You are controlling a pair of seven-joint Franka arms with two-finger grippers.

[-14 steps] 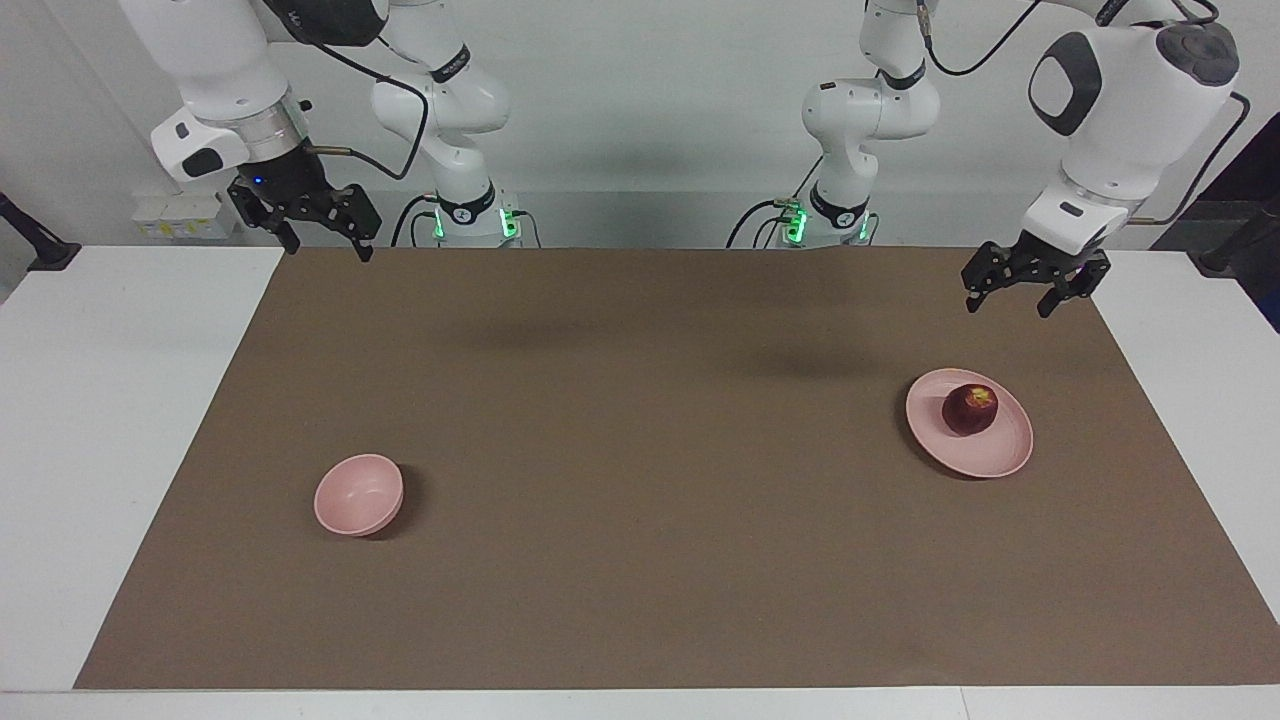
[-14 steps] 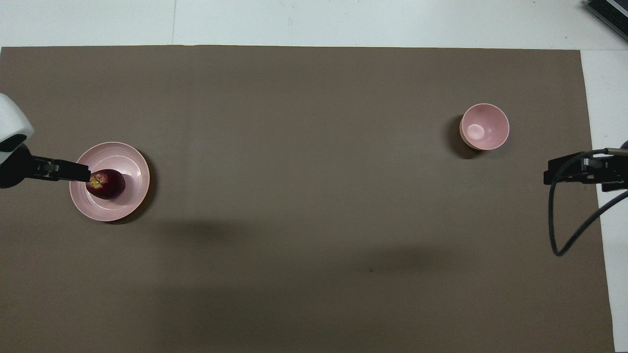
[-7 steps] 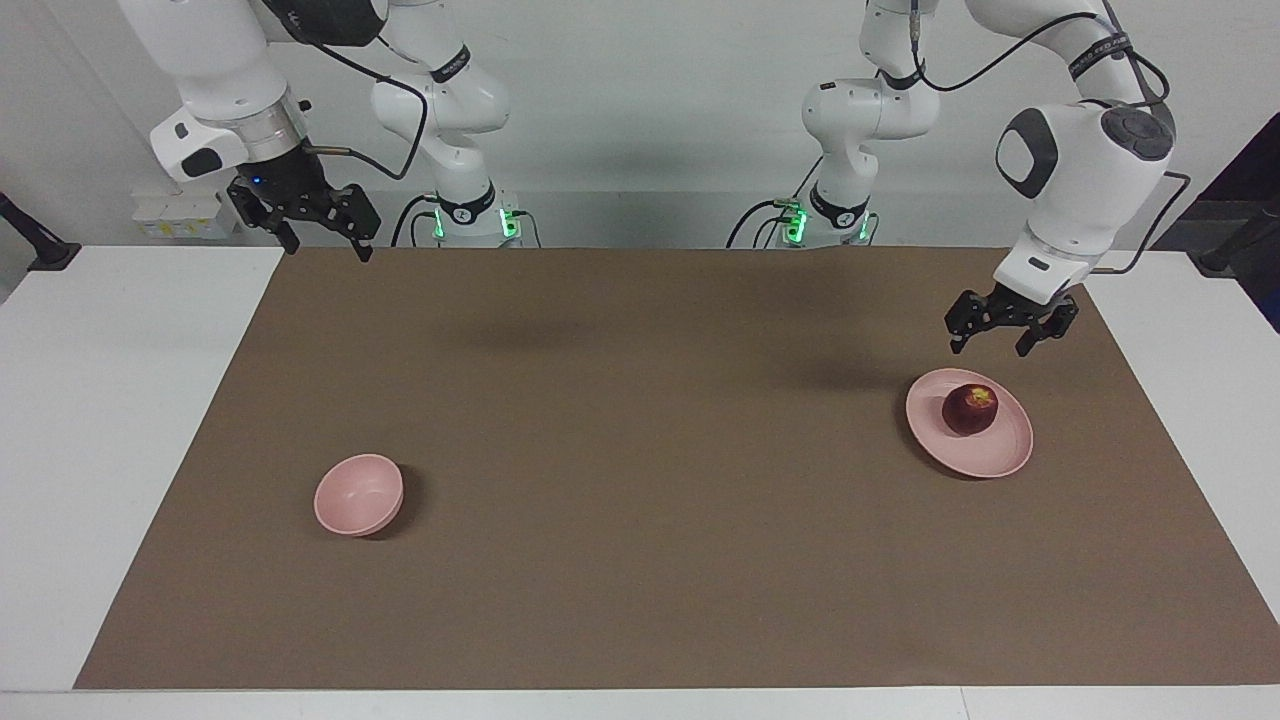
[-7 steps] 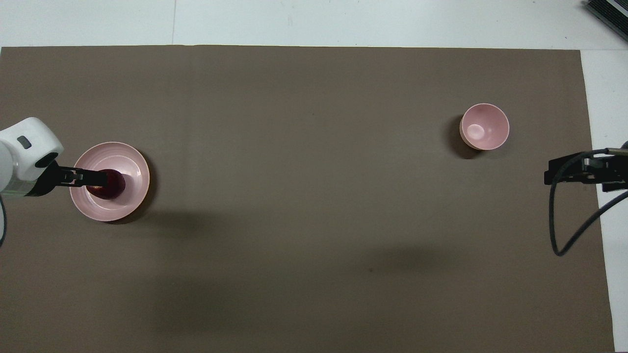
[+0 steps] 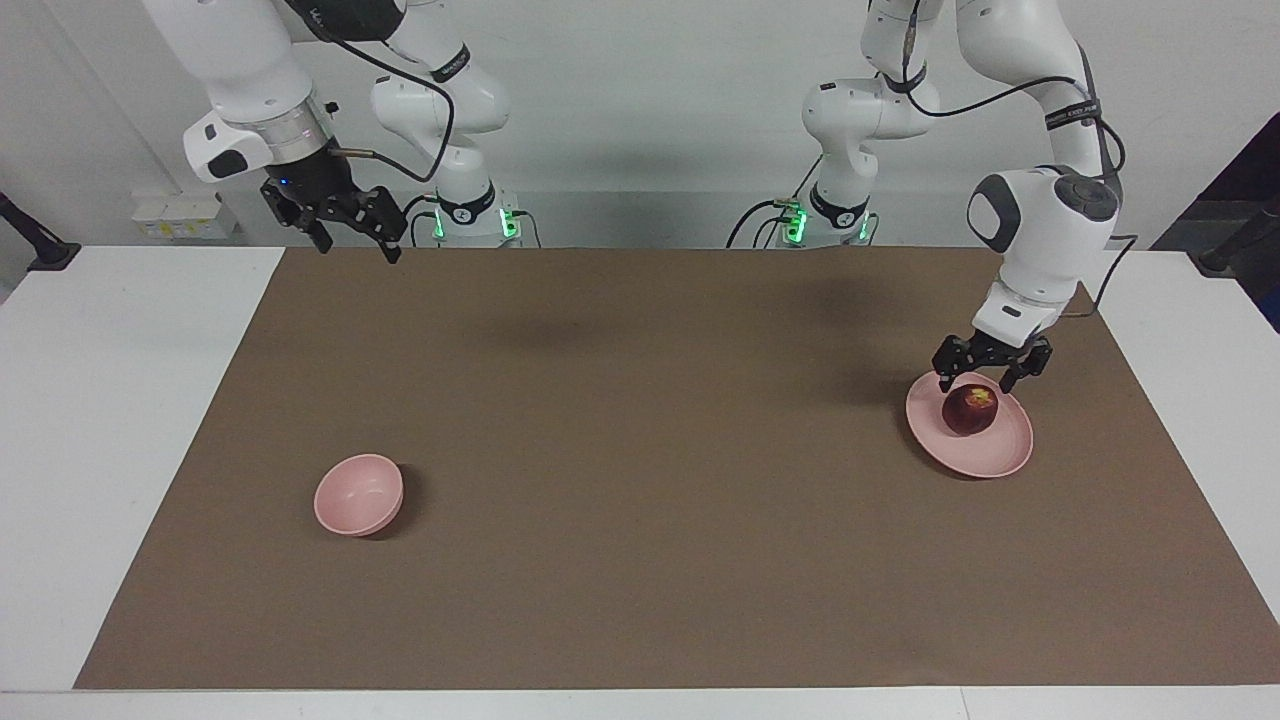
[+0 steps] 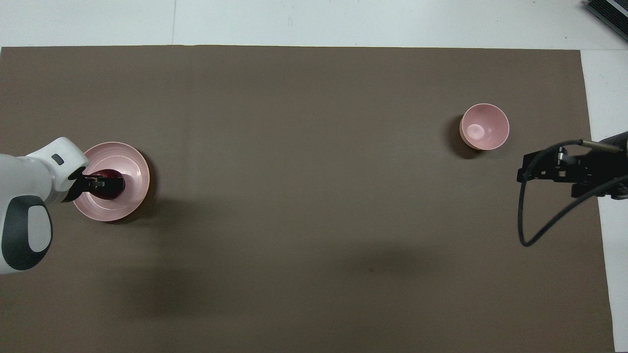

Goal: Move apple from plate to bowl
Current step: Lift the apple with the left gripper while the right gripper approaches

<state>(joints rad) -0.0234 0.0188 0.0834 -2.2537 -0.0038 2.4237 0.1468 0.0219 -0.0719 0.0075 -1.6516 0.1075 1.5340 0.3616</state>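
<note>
The apple [image 5: 969, 409] sits on the plate [image 5: 1005, 455] toward the left arm's end of the table, and the left gripper [image 5: 981, 379] hangs just above it with its fingers spread to either side of the fruit's top (whether a fingertip already touches the skin is hard to say from here). The bowl [image 5: 358, 494] stands empty on the brown mat [image 5: 640, 450] toward the right arm's end, well apart from the plate. The right gripper [image 5: 355, 240], fingers apart and holding nothing, is up over the mat toward the right arm's end.
</note>
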